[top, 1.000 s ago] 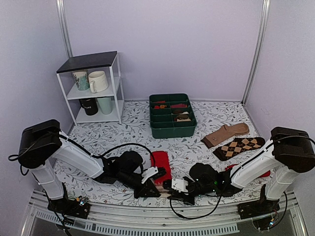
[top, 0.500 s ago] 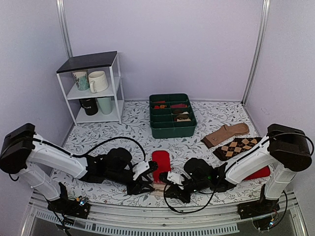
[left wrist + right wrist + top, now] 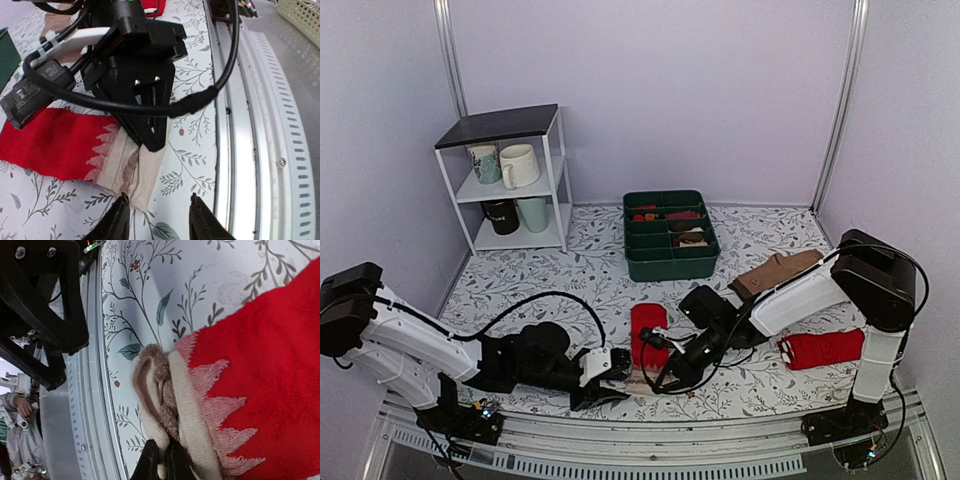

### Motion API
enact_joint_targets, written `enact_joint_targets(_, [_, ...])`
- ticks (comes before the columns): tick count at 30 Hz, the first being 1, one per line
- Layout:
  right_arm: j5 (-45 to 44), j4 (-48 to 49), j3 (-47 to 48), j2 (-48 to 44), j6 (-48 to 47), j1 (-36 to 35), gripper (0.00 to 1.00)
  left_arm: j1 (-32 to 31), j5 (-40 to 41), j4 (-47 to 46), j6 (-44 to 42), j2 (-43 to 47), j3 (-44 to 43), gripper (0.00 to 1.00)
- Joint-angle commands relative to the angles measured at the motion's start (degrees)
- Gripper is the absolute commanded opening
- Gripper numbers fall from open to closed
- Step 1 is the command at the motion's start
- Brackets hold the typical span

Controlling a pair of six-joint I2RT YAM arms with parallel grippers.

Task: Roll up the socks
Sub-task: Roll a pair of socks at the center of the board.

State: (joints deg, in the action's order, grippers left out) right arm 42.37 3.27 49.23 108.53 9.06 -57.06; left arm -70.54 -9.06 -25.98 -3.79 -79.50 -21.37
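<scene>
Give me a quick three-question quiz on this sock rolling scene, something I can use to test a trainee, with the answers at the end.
1. True or false: the right claw is shut on the beige end of the socks.
2. The left claw is: A) shut on the socks; B) open, beside their beige end; C) out of every view.
3. How many mugs stand in the white shelf unit?
Key: 1 true; 2 B; 3 four.
</scene>
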Motion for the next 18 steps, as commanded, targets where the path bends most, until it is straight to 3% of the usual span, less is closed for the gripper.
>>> enact_joint_targets(1, [2.37,-14.14,-0.61,5.02,1.49,3.25,0.01,-1.22,3.59,-5.44,-4.81,-3.49,-0.77,0.42])
enact_joint_targets(18, [5.05,-15.11,-0.01,7.30,1.33,4.15,0.02,-3.58,5.16,-11.02,-9.68,-14.54,-4.98,0.43])
